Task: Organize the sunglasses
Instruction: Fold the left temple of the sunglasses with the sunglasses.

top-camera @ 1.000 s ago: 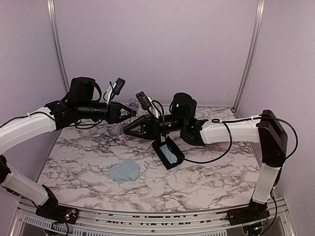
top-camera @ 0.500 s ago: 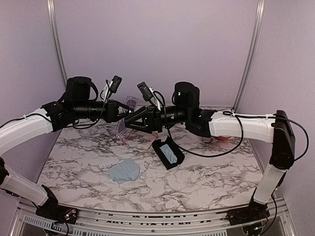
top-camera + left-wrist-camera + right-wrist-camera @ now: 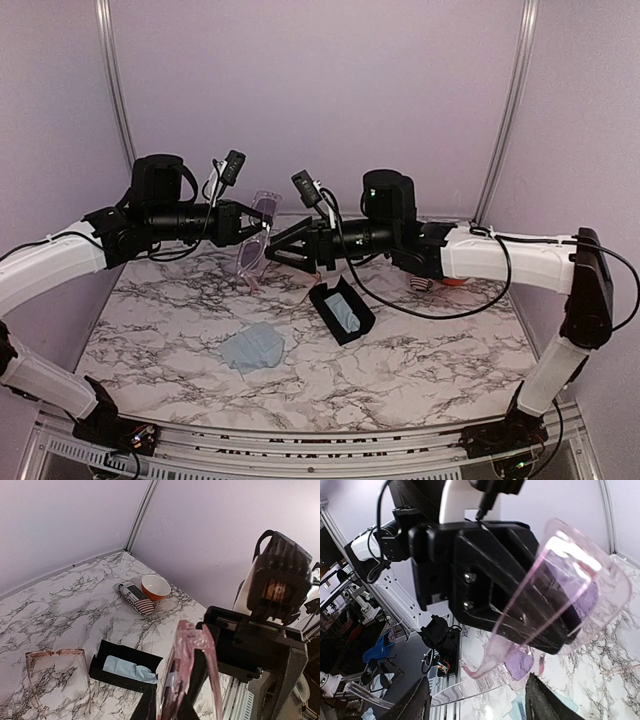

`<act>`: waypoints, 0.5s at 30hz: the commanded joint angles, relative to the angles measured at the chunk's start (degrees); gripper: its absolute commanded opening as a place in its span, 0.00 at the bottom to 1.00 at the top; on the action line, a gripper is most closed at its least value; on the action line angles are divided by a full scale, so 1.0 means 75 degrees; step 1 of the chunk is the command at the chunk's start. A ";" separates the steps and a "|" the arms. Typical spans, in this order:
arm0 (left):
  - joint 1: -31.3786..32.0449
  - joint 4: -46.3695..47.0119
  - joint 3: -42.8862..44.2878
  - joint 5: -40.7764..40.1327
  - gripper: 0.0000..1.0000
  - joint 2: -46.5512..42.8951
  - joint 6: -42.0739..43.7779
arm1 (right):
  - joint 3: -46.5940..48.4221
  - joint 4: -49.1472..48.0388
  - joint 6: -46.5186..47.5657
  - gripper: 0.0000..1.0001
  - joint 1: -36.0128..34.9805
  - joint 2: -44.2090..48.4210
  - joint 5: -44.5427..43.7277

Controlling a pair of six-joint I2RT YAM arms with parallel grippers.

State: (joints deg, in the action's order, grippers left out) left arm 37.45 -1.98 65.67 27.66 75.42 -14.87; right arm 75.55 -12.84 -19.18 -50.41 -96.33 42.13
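Left tool (image 3: 248,222): clamped on the lilac-framed pair (image 3: 560,580), which we see held in the air, well above the bench (image 3: 430,350).
Right tool (image 3: 275,247): jaws spread, nothing pinched. One unfolded temple of the held pair appears to run between its fingers.
Wire-framed pair (image 3: 55,667): lying on the bench just beside the open black case (image 3: 125,667).
Drop risk: we judge that one grip on slick plastic could slip if the right tool nudges the frame.
Bend risk: closing off-square on the thin temple could twist its hinge.
Collision risk: the tools sit very close, so a small misjudged move could knock them together.
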 commanded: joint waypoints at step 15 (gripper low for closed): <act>-0.0025 0.0932 -0.0283 0.0603 0.13 -0.0341 -0.0595 | 0.0355 -0.2084 -0.1411 0.65 0.0151 -0.0947 0.0555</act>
State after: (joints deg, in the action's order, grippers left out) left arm 37.45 2.04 63.99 31.09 73.89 -18.31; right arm 75.96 -20.27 -25.93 -49.69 -102.50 42.78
